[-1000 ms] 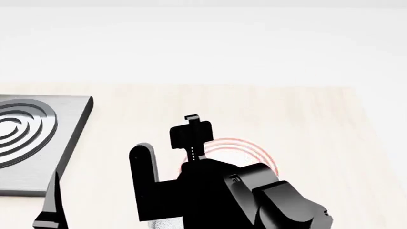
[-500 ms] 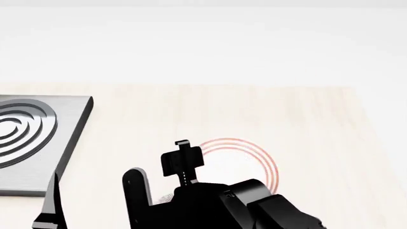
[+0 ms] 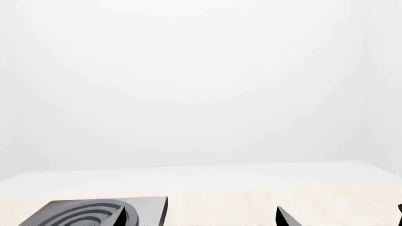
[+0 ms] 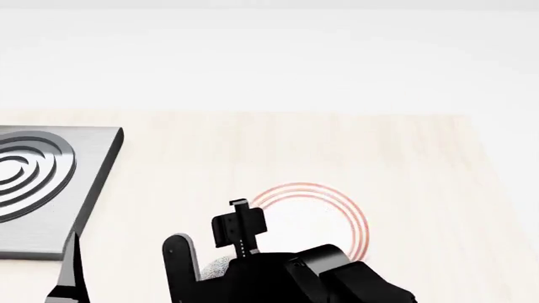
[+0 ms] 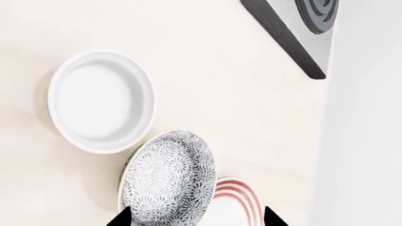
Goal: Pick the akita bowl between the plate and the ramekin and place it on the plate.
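Right wrist view: looked down on a pale wooden table (image 5: 207, 94). Found the small grey-and-white speckled akita bowl (image 5: 168, 176) lying between the plain glossy white straight-sided ramekin (image 5: 100, 101) and the flat white plate with thin red rings (image 5: 234, 205), close against both; could not tell whether touching either. Showed the right gripper (image 5: 197, 220) released, its black fingertips (image 5: 122, 217) spread wider than the bowl, one tip at the bowl's edge and the other out over the plate's side, grasping nothing. Caught a dark grey metal slab with raised concentric rings (image 5: 301, 33) well apart, at the table's far side.

Head view: placed the right gripper (image 4: 209, 222) low over the table, with a patch of speckled bowl (image 4: 214, 268) peeking between its fingers and the plate (image 4: 354, 221) just beside.

Left wrist view: showed the left gripper (image 3: 201, 221) likewise released, tips wide apart, empty, near the grey slab (image 3: 88, 212).
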